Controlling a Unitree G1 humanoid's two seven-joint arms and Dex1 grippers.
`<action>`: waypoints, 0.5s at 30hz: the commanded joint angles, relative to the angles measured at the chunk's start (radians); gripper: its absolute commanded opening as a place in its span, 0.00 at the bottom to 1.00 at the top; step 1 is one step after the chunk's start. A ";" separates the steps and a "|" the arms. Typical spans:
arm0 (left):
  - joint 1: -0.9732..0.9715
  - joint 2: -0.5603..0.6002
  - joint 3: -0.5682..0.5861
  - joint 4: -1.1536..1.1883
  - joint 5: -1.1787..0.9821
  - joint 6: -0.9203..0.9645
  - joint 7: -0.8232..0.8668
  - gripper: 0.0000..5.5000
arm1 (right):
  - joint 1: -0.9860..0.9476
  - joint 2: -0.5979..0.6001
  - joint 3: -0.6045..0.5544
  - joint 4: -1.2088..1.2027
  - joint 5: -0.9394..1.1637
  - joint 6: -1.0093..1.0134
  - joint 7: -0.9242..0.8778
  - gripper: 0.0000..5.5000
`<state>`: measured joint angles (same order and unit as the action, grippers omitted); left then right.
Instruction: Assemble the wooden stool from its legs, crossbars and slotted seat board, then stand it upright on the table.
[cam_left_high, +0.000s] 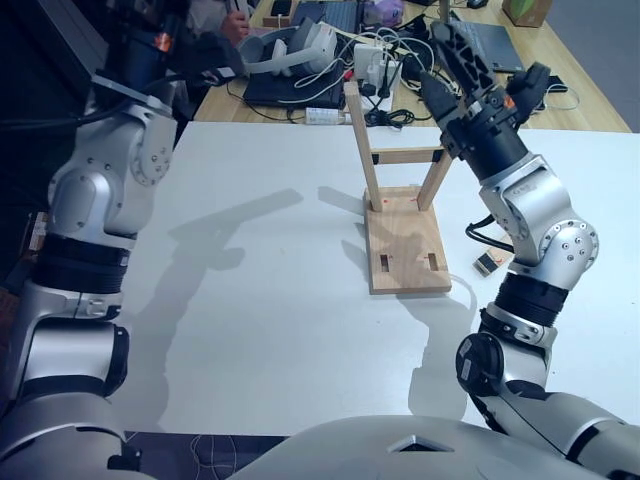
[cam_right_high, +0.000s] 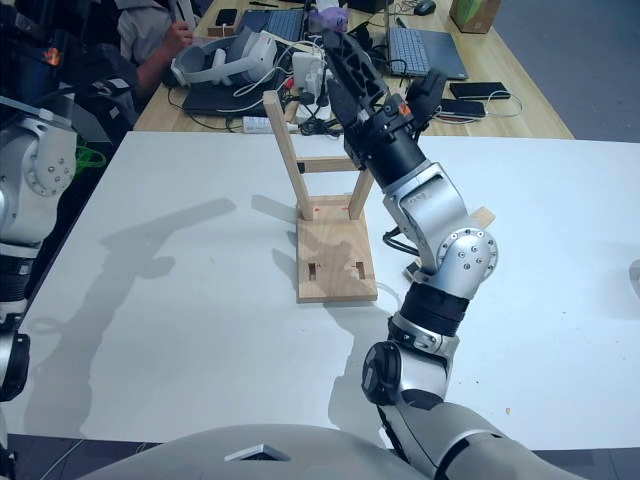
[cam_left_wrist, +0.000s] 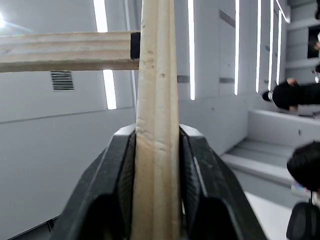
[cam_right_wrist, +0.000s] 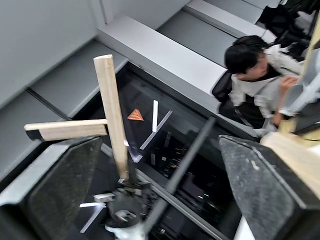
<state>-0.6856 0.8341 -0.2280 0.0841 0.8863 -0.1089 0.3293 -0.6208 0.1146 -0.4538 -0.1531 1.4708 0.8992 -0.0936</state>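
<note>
The slotted seat board (cam_left_high: 405, 240) lies flat on the white table. Two legs stand in its far slots: a tall left leg (cam_left_high: 362, 150) and a right leg (cam_left_high: 435, 180), joined by a crossbar (cam_left_high: 405, 155). The two near slots (cam_left_high: 385, 262) hold nothing. My right gripper (cam_left_high: 490, 75) hovers open just above and to the right of the right leg's top, its fingers (cam_right_wrist: 60, 190) spread wide with nothing between them. My left gripper (cam_left_wrist: 156, 135) is shut on another wooden leg (cam_left_wrist: 156, 75) with a crossbar (cam_left_wrist: 65, 50) fixed across it. The right wrist view shows this pair (cam_right_wrist: 112, 115) raised high.
A small wooden piece (cam_left_high: 487, 263) lies on the table beside my right arm. Behind the white table's far edge stands a wooden desk (cam_left_high: 590, 95) with laptops, a headset (cam_left_high: 290, 45) and cables. Bare tabletop (cam_left_high: 250, 300) stretches left of and in front of the board.
</note>
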 joint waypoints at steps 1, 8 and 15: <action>0.029 -0.085 -0.032 -0.057 0.008 -0.031 -0.016 0.19 | -0.039 0.003 0.053 -0.033 0.031 -0.063 0.002 0.79; 0.056 -0.200 -0.084 -0.086 0.042 -0.062 -0.053 0.19 | -0.073 -0.002 0.109 -0.023 0.079 -0.153 0.043 0.79; 0.080 -0.235 -0.086 -0.114 0.069 -0.079 -0.071 0.19 | -0.098 -0.024 0.137 0.023 0.025 -0.231 0.046 0.79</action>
<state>-0.6087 0.6080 -0.3165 -0.0174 0.9436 -0.1785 0.2706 -0.6878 0.1053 -0.3293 -0.1404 1.5250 0.6914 -0.0499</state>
